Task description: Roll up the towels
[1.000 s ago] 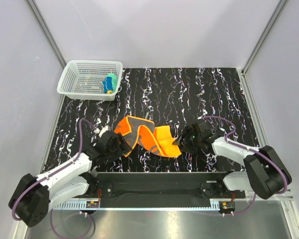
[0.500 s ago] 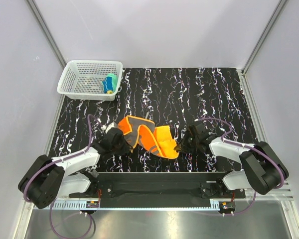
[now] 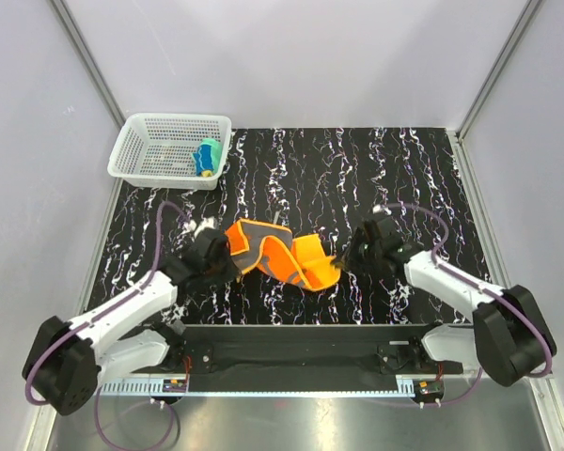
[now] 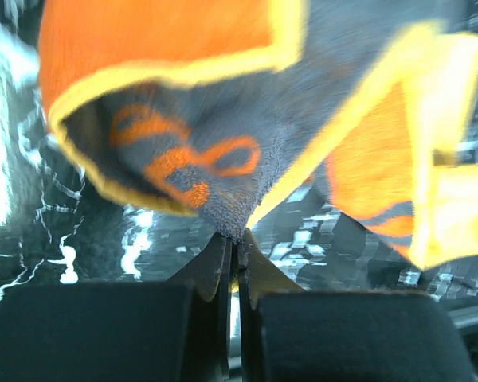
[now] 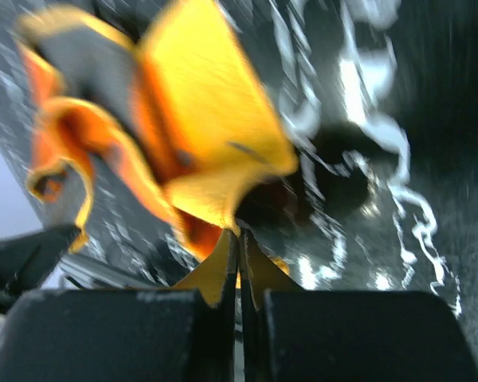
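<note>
The right gripper (image 5: pixel 237 236) pinches a corner of the orange towel (image 5: pixel 203 119).

Blurred, cropped at top edge: orange towel (image 4: pixel 167 40); yellow-blue towel (image 3: pixel 207 157) in basket (image 3: pixel 160 150) too small for detail.

The orange towel (image 3: pixel 287 261), grey-backed and yellow-edged, is held crumpled, pinched at its 2 ends, over the table (image 3: pixel 404 178); the yellow-teal towel (image 3: pixel 206 157) is bundled in the basket (image 3: pixel 169 117)

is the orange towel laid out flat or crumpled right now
Crumpled, not flat: the orange towel is bunched in twisted folds between the left gripper and the right gripper, each shut on a corner.
</note>
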`<state>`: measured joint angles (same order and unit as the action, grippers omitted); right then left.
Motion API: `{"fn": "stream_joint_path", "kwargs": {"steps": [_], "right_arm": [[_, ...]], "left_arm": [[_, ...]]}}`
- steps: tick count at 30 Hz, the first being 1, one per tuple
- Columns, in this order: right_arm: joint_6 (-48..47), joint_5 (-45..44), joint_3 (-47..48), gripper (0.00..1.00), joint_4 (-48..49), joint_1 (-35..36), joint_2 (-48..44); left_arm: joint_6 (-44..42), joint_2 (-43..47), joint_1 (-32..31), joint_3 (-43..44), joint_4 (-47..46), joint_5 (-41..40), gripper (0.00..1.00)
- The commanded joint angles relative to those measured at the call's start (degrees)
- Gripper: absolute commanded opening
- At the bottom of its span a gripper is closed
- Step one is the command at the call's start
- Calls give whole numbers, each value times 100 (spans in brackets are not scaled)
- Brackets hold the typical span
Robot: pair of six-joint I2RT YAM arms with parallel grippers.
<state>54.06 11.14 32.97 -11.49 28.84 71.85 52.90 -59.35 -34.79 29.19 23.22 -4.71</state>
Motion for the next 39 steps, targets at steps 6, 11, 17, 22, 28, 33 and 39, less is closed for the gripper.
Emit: {"fn": "stream_joint_path", "kwargs": {"steps": [6, 11, 17, 22, 28, 33, 39], "right_arm": [[-1169, 53, 2544, 0, -1338, -1318, 302], [-1477, 494, 4046, 0, -1821, -2153, 1013], [-1758, 1013, 5525, 0, -2551, -2849, 1446], [-1961, 882, 4888, 0, -2702, -3016, 893], [-1733, 768, 2261, 0, -2070, -3016, -65], [-1425, 486, 747, 0, -1761, -3025, -347], [-1355, 302, 473, 90, -1857, -3033, -233]], "left_arm": [[-1247, -654, 349, 2614, 1035, -329, 0], [-1870, -1901, 753, 4241, 1009, 354, 0], [-2882, -3011, 886, 6429, 1263, 427, 0], [-3014, -2144, 886, 5355, 537, 752, 0], [-2611, -869, 886, 2656, 157, 612, 2], [-2048, -464, 895, 1433, 401, 568, 23], [-1520, 46, 895, 869, 866, 287, 49]]}}
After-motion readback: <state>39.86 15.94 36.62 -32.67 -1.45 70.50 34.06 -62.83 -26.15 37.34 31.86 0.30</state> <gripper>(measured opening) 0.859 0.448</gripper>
